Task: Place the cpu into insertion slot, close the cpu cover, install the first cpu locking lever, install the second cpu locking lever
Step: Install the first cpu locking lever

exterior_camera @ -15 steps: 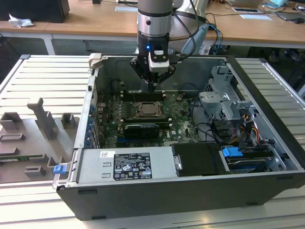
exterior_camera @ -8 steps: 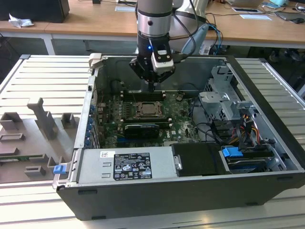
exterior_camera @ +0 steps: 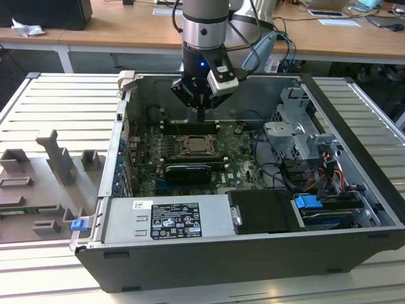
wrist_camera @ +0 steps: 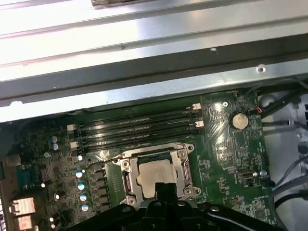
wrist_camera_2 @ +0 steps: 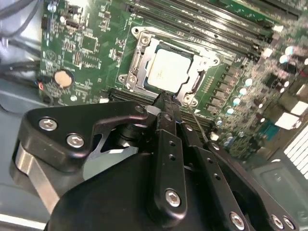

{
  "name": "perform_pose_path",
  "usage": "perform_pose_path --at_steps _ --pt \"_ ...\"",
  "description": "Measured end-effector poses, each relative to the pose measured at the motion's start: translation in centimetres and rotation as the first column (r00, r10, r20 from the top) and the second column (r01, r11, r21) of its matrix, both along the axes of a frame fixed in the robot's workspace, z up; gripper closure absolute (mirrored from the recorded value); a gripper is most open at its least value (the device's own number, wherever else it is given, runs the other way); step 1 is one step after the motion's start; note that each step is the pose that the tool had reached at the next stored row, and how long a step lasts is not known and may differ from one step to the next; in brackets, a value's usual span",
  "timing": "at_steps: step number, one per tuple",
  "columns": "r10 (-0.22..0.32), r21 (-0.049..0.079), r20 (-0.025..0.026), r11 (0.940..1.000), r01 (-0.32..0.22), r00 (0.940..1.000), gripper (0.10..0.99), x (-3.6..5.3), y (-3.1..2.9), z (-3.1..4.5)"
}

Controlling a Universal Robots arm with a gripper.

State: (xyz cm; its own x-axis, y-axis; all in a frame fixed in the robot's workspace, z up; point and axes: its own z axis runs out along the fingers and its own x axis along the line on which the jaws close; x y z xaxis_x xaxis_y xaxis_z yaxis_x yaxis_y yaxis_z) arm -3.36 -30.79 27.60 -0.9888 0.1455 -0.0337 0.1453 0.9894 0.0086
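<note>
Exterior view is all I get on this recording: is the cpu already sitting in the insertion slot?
Observer: Yes. In both wrist views the cpu lies flat in the insertion slot, pale face up.
Operator: Is the cpu cover down over it?
Observer: In the first wrist view the cpu cover lies flat, framing the cpu through its central window.
Operator: And the gripper?
Observer: In the second wrist view the gripper is shut with nothing in it, its tip close by the insertion slot. I cannot tell whether it touches.
</note>
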Motion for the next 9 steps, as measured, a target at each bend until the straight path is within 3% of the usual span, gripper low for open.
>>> perform_pose_path --at_steps 5,9 --pt "0.102 0.0 0.0 0.9948 -0.102 0.9948 0.98 -0.07 0.0 -0.03" --pt "0.141 0.0 0.0001 0.99 -0.141 0.99 0.98 -0.31 0.0 -0.03"
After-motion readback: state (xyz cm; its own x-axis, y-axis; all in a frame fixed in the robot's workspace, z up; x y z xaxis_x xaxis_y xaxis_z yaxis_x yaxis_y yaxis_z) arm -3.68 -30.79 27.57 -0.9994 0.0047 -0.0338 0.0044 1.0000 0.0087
